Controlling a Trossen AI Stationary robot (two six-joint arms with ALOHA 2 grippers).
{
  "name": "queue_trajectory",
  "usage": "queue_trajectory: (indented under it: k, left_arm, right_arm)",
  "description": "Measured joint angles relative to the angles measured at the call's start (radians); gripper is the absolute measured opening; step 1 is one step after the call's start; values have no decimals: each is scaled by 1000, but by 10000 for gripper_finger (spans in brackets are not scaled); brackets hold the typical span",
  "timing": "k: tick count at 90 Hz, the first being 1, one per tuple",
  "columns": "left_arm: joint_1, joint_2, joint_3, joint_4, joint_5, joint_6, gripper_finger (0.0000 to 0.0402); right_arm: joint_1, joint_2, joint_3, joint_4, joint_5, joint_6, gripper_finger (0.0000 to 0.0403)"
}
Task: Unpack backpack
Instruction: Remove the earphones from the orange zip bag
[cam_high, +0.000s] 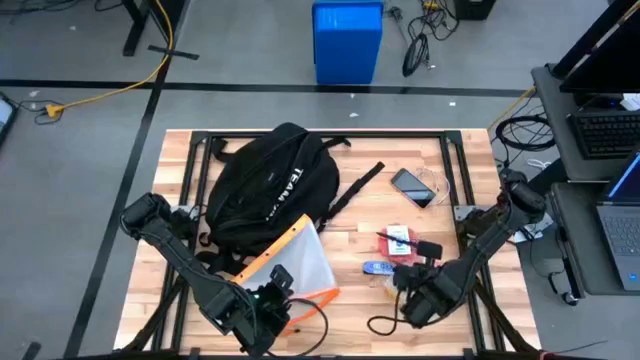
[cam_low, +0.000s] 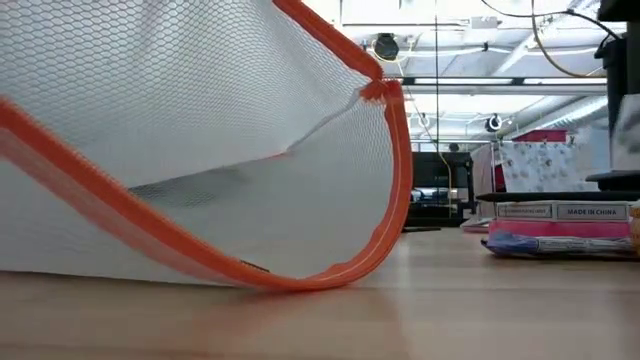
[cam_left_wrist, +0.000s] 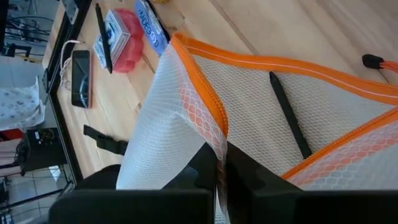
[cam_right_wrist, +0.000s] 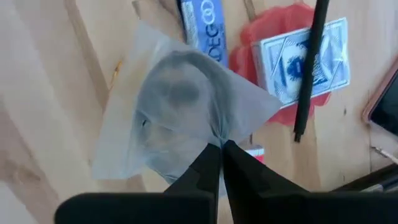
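Backpack (cam_high: 268, 190) lies beyond left gripper (cam_left_wrist: 221, 163) (clamping mesh pouch (cam_left_wrist: 186, 124)).

Backpack (cam_high: 268, 185) lies on the table (cam_high: 470, 305) toward its far left part, strap (cam_high: 357, 183) trailing right. Mesh pouch (cam_high: 297, 262) overlaps backpack's near edge, running toward the near edge of the table; left gripper (cam_high: 281, 283) is on it. Phone (cam_high: 412, 186) sits right of backpack, near the far right corner. Card deck (cam_high: 399, 241) lies nearer than phone, pen (cam_right_wrist: 310, 68) across it, blue tube (cam_high: 377, 268) just nearer than it. Right gripper (cam_high: 405, 284) is near the table's near right part, on a clear bag (cam_right_wrist: 180, 109).
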Motion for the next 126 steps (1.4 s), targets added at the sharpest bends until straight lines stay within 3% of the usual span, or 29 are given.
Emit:
queue_trajectory:
  k: [29, 55, 81, 114, 126]
  left_arm:
    - [1, 0, 0, 0, 0, 0, 0]
    - [1, 0, 0, 0, 0, 0, 0]
    - [2, 0, 0, 0, 0, 0, 0]
    - [8, 0, 0, 0, 0, 0, 0]
    - [7, 0, 0, 0, 0, 0, 0]
  right_arm:
    - [80, -12, -101, -2, -63, 99, 0]
    - [82, -155, -290, 223, -81, 131, 0]
    - [82, -252, -487, 282, -89, 242, 1]
    - [82, -278, -487, 330, -77, 267, 73]
    - [69, -295, -454, 271, -113, 253, 92]
